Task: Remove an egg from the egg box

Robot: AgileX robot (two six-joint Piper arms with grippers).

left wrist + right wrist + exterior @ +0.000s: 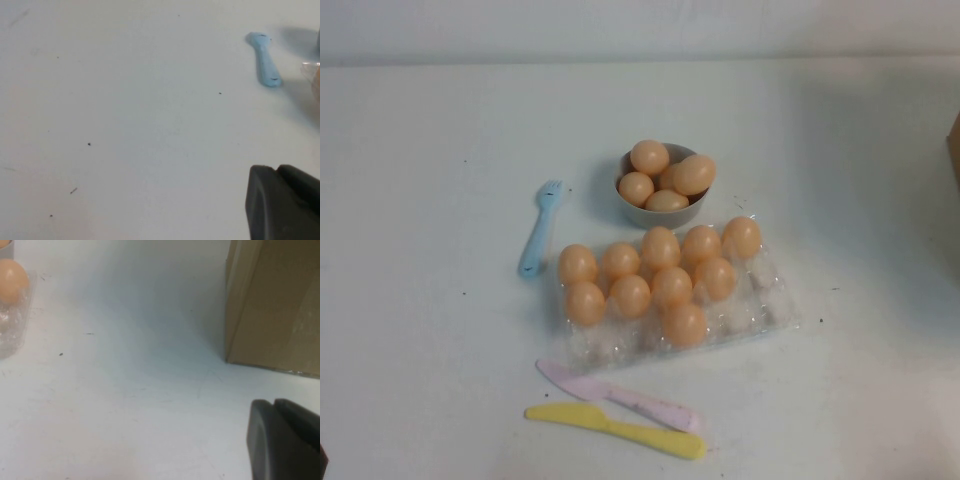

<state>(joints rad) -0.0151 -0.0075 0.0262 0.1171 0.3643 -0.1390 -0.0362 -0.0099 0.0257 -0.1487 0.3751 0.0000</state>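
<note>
Egg box (775,305) at centre of counter (420,350), ten eggs seated. Nearest egg (685,325) likely light, smooth, fragile: best taken gently across its middle. Left gripper (282,202) and right gripper (282,440) parked off to either side; both jaws closed.

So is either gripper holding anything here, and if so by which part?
Nothing is held. The left gripper and right gripper hang over bare table, away from the egg box; every egg lies untouched.
</note>
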